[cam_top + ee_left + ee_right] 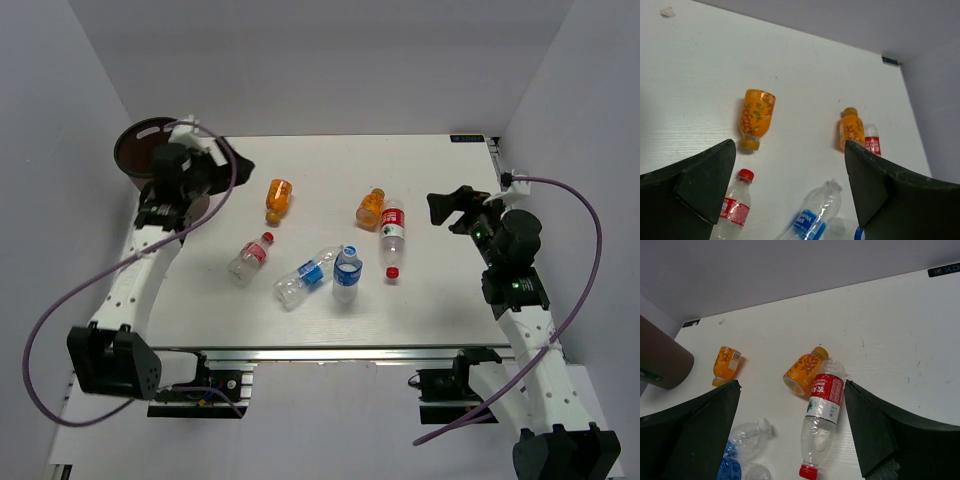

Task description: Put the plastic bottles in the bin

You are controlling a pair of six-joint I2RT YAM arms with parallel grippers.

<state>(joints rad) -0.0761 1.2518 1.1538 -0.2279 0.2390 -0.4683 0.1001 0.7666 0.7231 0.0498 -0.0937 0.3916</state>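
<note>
Six plastic bottles lie on the white table. One orange bottle (279, 198) (756, 117) (725, 365) lies at centre left. A second orange bottle (371, 207) (851, 129) (804, 371) touches a clear red-label bottle (392, 236) (822, 415). Nearer me lie a red-capped clear bottle (251, 258) (735, 207) and two blue-label bottles (307, 276) (347, 273). The dark brown bin (140, 150) (662, 362) stands at the far left corner. My left gripper (212, 178) (790, 145) hangs open beside the bin, holding nothing. My right gripper (447, 210) (792, 385) is open, right of the red-label bottle.
White walls close in the table on the left, back and right. The purple cables (60, 310) of both arms loop off the table's sides. A small black tag (466, 138) sits at the far right table edge.
</note>
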